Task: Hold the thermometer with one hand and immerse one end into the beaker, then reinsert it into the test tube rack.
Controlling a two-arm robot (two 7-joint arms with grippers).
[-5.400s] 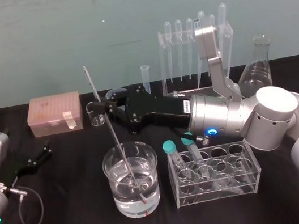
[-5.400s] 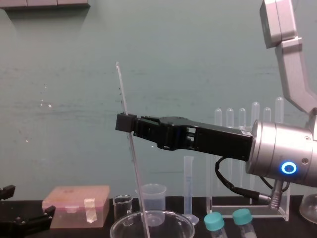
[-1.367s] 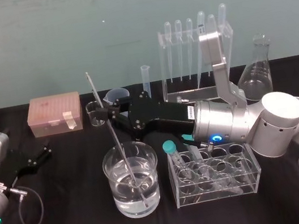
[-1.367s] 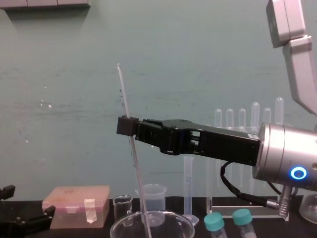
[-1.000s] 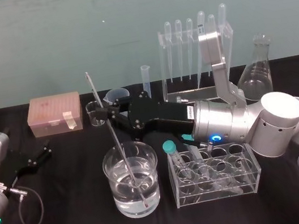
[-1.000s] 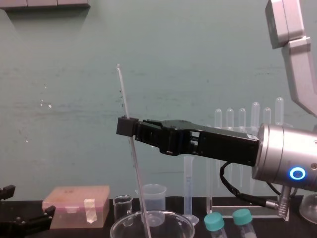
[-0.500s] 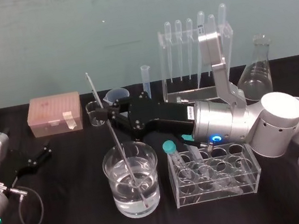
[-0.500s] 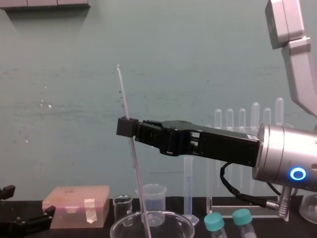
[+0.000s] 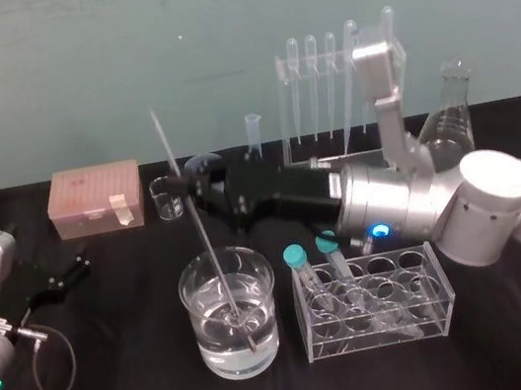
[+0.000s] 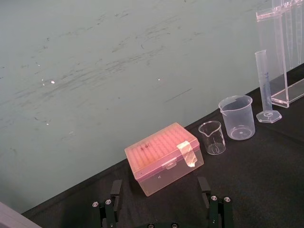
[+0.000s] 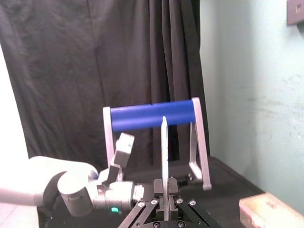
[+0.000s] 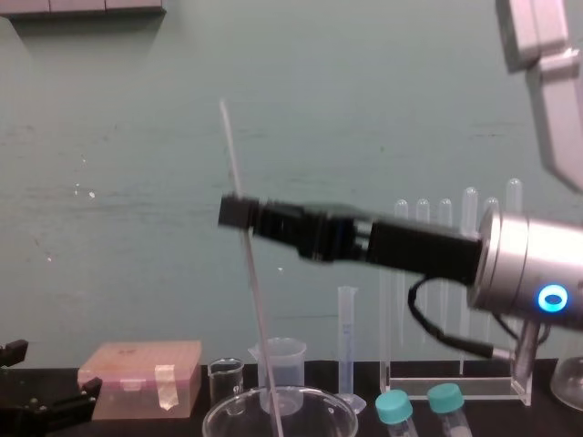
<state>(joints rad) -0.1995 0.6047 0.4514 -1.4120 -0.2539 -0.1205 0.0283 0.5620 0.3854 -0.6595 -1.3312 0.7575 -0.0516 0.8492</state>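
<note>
Near the left edge, the left gripper (image 9: pixel 79 260) rests parked, fingers spread. The thermometer (image 9: pixel 203 235) stands with its lower end inside the beaker (image 9: pixel 263 330), top leaning left. The right gripper (image 9: pixel 182 183) pinches it mid-length, above the beaker's rim. The test tube rack (image 9: pixel 307 159) stands to the right of the beaker.

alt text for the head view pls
The right arm's long black gripper holds a thin clear glass thermometer tilted, its lower end in the wide clear glass beaker of water. The black left gripper lies at left.
</note>
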